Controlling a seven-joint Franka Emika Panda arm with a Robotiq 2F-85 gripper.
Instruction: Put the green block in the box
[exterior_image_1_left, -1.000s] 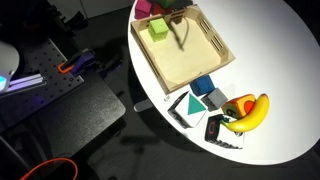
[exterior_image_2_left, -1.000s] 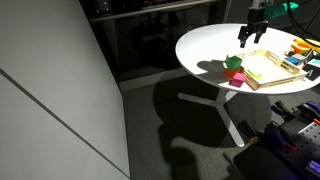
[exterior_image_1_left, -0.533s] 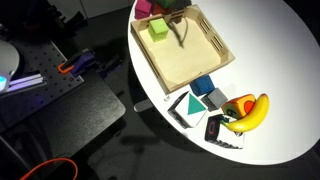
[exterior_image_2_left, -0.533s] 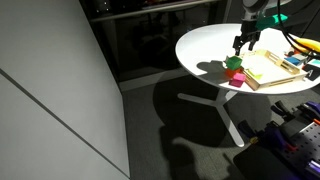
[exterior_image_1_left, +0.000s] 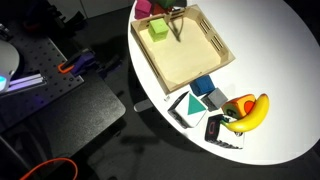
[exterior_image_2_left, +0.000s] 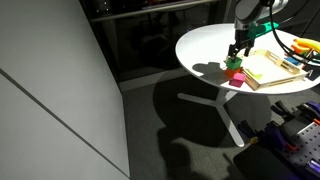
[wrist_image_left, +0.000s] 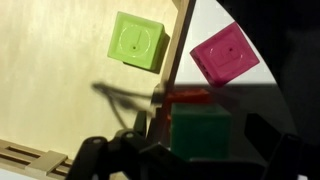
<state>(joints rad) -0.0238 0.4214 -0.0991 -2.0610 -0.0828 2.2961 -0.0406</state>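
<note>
The green block sits on a red block just outside the box's rim, next to a pink block. In the wrist view my gripper is open, with one finger on each side of the green block, not clamped on it. In an exterior view my gripper hangs right above the green block. The box is a shallow light-wood tray, and it also shows in the wrist view. It holds a yellow-green cube. In an exterior view my gripper leaves the green block in sight.
A red block lies under the green block. Past the box's other end are a blue block, a banana and small picture blocks. The round table's edge is close to the blocks.
My gripper has moved off the box, toward the table edge and down, and now straddles the green block. The blocks and box have not moved.
</note>
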